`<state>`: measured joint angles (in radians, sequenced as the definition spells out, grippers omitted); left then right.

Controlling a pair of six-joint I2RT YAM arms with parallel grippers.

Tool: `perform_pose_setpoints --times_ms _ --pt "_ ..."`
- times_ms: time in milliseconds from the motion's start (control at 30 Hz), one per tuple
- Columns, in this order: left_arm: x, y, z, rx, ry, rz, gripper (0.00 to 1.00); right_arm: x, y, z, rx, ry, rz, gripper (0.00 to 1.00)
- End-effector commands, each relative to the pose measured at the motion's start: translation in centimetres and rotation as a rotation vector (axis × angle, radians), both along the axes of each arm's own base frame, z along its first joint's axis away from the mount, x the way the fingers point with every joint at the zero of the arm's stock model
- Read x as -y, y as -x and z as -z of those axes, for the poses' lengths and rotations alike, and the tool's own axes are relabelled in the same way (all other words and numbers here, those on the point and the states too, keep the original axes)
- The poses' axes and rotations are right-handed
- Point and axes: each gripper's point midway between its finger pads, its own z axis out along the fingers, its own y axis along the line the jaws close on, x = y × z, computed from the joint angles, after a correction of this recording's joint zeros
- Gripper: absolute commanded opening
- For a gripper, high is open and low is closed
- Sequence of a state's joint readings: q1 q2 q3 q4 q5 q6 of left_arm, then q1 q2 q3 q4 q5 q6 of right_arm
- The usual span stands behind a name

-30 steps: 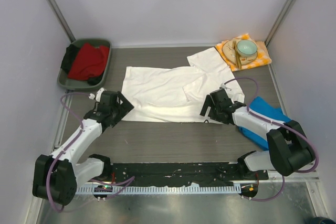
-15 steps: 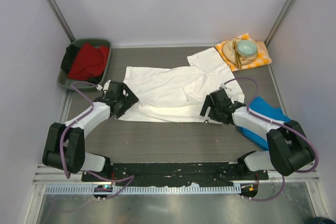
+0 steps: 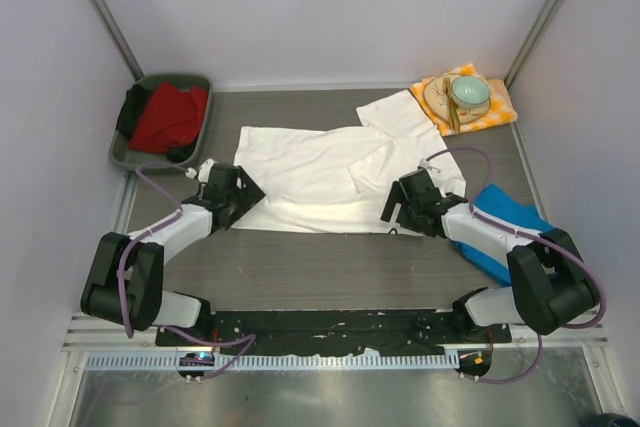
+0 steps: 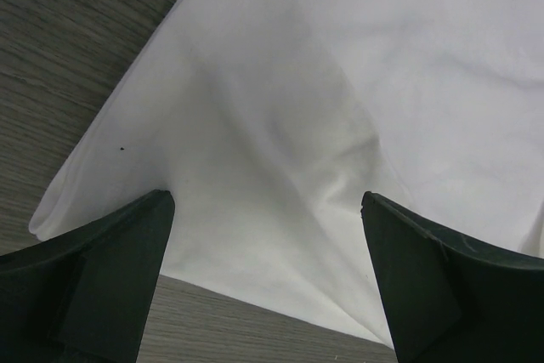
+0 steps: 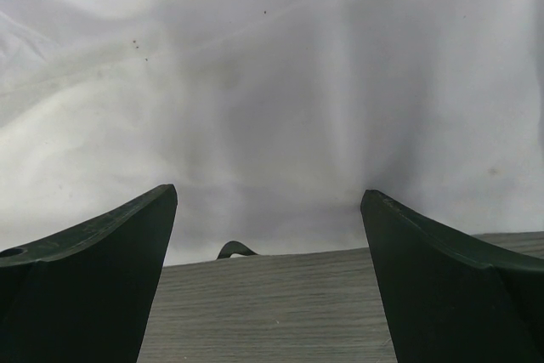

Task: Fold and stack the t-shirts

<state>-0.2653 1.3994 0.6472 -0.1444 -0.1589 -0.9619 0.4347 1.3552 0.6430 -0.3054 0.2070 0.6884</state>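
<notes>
Far left at the back, a green bin [image 3: 192,152] holds a red cloth [image 3: 170,115]. Moving in, my left gripper [image 3: 240,195] is down low at the near-left corner of the white t-shirt [image 3: 320,172]. On its wrist camera the jaws stand wide apart with nothing between them. The left gripper [image 4: 268,201] frames that corner of the white t-shirt [image 4: 340,82], and wood-grain table [image 4: 68,31] shows on either side of the cloth.

The white t-shirt lies spread across the middle of the table [image 3: 330,267], with one sleeve reaching towards the back right.

Over to my right gripper [image 3: 395,205], low at the shirt's near-right hem. From the wrist, the right gripper [image 5: 268,197] is spread just as wide and gripping nothing. The white t-shirt [image 5: 272,65] fills the view ahead of it.

Right of that, the blue t-shirt [image 3: 510,209] sits by the table's right edge, partly under my right arm. At the back right corner, an orange checked napkin [image 3: 497,109] carries a pale green bowl [image 3: 469,92].
</notes>
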Motion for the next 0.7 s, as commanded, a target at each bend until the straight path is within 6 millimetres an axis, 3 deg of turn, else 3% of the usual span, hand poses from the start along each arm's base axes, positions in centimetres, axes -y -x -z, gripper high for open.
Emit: perform_pose_setpoints --times_ms 0,133,333,500,667 --pt "-1.0 5.0 4.0 -0.155 -0.038 -0.004 1.0 0.7 3.3 3.1 -0.126 0.008 0.016 0.97" --pt "-1.5 8.2 4.7 -0.221 -0.044 -0.013 1.0 0.8 4.7 3.3 -0.156 0.013 0.038 0.96" --pt "-2.3 11.6 4.1 -0.25 -0.032 -0.059 1.0 0.7 7.6 3.6 -0.197 0.013 0.059 0.96" --pt "-2.8 14.0 3.7 -0.256 -0.011 -0.09 1.0 -0.1 9.6 2.8 -0.193 -0.01 0.039 0.96" --pt "-3.1 15.0 2.7 -0.23 0.009 -0.108 1.0 -0.5 11.6 1.6 -0.188 -0.017 0.049 0.97"
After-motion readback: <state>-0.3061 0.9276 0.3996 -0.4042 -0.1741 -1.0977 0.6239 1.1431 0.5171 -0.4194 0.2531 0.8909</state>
